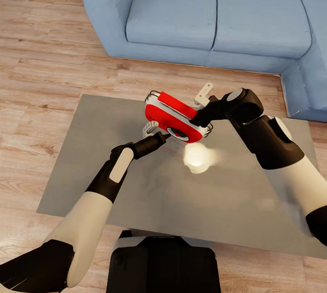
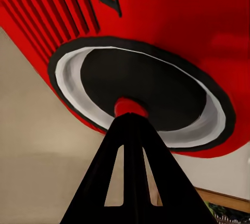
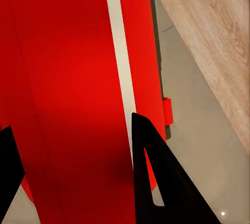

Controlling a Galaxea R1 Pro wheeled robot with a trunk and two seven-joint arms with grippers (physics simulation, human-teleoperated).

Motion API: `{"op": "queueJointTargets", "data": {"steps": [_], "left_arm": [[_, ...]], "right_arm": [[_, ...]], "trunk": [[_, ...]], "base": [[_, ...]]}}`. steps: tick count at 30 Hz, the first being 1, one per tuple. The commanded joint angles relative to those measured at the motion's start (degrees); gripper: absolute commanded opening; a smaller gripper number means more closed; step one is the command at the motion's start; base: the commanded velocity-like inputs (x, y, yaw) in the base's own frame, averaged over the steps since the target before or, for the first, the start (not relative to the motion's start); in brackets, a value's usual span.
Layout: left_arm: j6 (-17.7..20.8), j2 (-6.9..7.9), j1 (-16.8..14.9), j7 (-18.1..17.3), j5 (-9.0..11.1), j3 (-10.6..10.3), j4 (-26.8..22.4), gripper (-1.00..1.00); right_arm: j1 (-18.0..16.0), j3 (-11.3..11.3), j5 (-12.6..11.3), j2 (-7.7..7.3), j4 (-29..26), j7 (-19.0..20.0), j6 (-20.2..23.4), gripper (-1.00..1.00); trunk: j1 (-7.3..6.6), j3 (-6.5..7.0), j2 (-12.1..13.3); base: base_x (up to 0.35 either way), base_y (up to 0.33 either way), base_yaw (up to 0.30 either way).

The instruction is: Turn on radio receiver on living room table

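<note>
The radio receiver (image 1: 175, 118) is lifted up and tipped over the middle of the table (image 1: 91, 170), close to the blue sofa (image 1: 213, 11). Its round dark dial (image 1: 178, 133) faces down toward the robot.

The right gripper (image 1: 200, 118) holds the radio by its far side. In the right wrist view its two black fingers (image 3: 166, 182) sit on either side of the red body (image 3: 73, 88), one finger on each side of a white stripe (image 3: 121, 67). One finger is cut off at the edge of the picture.

The left gripper (image 1: 161, 137) comes up from below, and its tip touches the radio just by the dial. In the left wrist view the fingers (image 2: 133, 172) look pressed together into one black point, right on a small red knob (image 2: 130, 107) in the middle of the dial (image 2: 151, 88). It holds nothing.

A bright spot of light (image 1: 197, 156) shines on the glossy table top under the radio. A thin wire handle (image 1: 154, 94) sticks out at the radio's far end, and some white part (image 1: 204, 93) pokes up behind it; it is too small to make out. The wood floor (image 1: 41, 57) lies all around the table.
</note>
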Motion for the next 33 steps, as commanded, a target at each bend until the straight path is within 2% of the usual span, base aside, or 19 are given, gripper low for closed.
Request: {"op": "queueJointTargets", "data": {"steps": [1, 9, 13, 16, 21, 24, 33], "left_arm": [[0.0, 0.00, 0.0, 0.0, 0.0, 0.0, 0.0, -1.00], [-0.4, 0.00, -0.3, 0.0, 0.0, 0.0, 1.9, -1.00], [-2.5, 0.00, -1.4, 0.0, 0.1, -0.1, 3.5, -1.00], [-3.1, 0.00, -2.2, 0.0, 0.5, -1.8, 4.7, -1.00], [-3.4, 0.00, -2.4, 0.0, 3.2, -4.4, 5.1, -1.00], [-4.6, 0.00, -2.4, 0.0, 3.9, -4.9, 6.0, -1.00], [-6.1, 0.00, -2.4, 0.0, 4.0, -5.0, 8.2, -1.00]], "right_arm": [[0.0, 0.0, -0.4, -0.03, -0.1, 0.3, 0.2, -1.00], [0.0, 0.0, -0.4, -0.09, -0.4, 1.5, 0.2, -1.00], [0.0, 0.0, -0.4, -0.03, -0.4, 1.6, 0.2, -1.00], [0.0, 0.0, -0.4, -0.07, -0.4, 1.6, 0.2, -1.00], [0.0, 0.0, -0.4, 0.02, -0.4, 1.7, 0.2, -1.00], [0.0, 0.0, -0.3, 0.11, -0.4, 1.7, 0.2, -1.00], [0.0, 0.0, -0.3, 0.16, -0.4, 1.7, 0.2, -1.00]], "trunk": [[0.00, 0.00, 0.0], [0.00, 0.00, 0.0], [0.00, 0.00, 0.0], [0.00, 0.00, 0.0], [0.00, 0.00, 0.0], [0.00, 0.00, 0.0], [0.00, 0.00, 0.0]], "base": [[0.000, 0.000, 0.000], [0.000, 0.000, 0.000], [0.000, 0.000, 0.000], [0.000, 0.000, 0.000], [0.000, 0.000, 0.000], [0.000, 0.000, 0.000], [0.000, 0.000, 0.000]]}}
